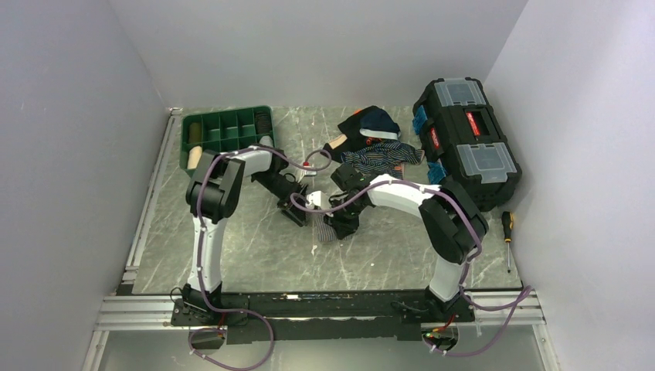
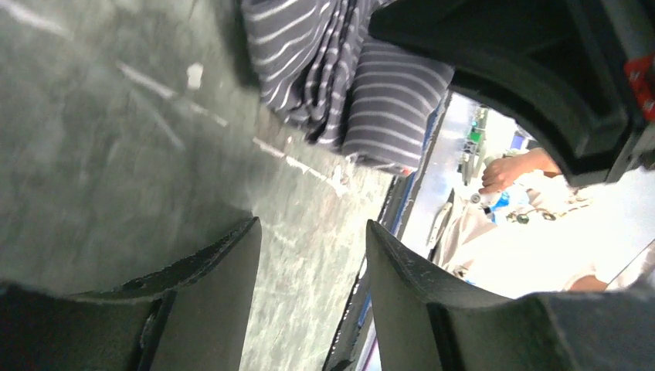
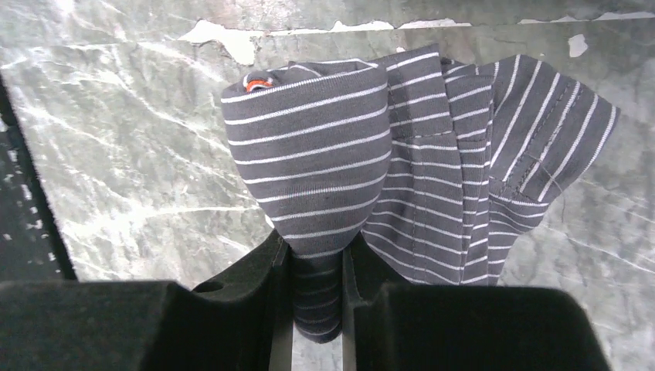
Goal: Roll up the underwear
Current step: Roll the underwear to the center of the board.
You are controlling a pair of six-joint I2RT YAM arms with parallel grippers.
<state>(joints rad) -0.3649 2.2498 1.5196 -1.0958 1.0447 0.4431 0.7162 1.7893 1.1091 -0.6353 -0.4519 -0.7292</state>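
Underwear (image 3: 309,154) lies at mid-table, between the two grippers and well apart from the garment pile (image 1: 375,139) at the far side.

Right gripper (image 3: 317,259): jaws closed on a narrow neck of the cloth. The cloth passes between the fingers and widens beyond them into one rounded, tube-like lobe.

Left gripper (image 2: 313,232): jaws about half open, nothing held. Bare table (image 2: 116,154) shows through the gap. The cloth lies ahead of the fingertips, apart from them.

Progress (judgement):
- Done: the garment is gathered into a compact bundle, and one side appears wound or folded over into a thick lobe.
- Not done: beside that lobe the rest hangs in loose pleats with a free hem edge showing, so the roll is neither tight nor closed.
- Left to do: take in the loose side, wind it onto the lobe, and set the finished roll down so it holds its shape.

The layers inside the lobe cannot be seen, so how many turns it has cannot be told.
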